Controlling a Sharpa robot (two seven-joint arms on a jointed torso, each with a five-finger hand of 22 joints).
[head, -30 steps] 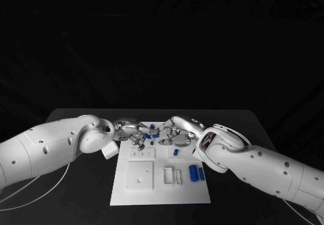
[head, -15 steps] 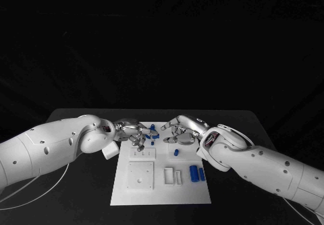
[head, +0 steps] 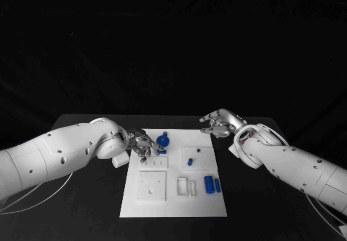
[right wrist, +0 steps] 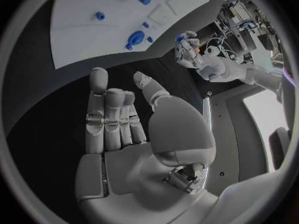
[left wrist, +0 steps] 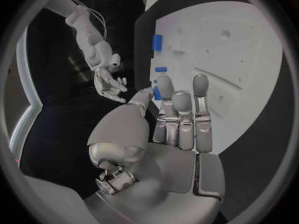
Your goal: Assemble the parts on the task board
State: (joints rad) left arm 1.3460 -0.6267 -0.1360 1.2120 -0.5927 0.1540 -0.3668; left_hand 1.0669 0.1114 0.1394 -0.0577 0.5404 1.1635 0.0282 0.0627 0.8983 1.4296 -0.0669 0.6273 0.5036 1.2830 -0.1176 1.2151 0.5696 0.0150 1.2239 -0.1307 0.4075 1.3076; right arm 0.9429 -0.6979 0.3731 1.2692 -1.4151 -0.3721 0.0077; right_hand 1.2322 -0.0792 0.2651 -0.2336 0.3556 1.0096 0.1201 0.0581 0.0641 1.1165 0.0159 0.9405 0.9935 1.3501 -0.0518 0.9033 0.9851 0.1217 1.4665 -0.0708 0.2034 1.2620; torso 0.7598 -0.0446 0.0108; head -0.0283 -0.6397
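White task board (head: 173, 201) lies mid-table (head: 87, 211). Left hand (head: 147, 146) hovers over its far left corner, fingers nearly closed, holding a small blue part. Right hand (head: 220, 122) hangs off the board's far right corner, fingers loosely spread and empty. Blue round part (head: 163, 140) sits beside the left hand; two blue cylinders (head: 211, 184) lie nearer.

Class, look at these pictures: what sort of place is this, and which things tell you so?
Probably a robotics lab test bench: a black table carrying a white task board with small blue parts, and the robot's left hand and right hand over it.
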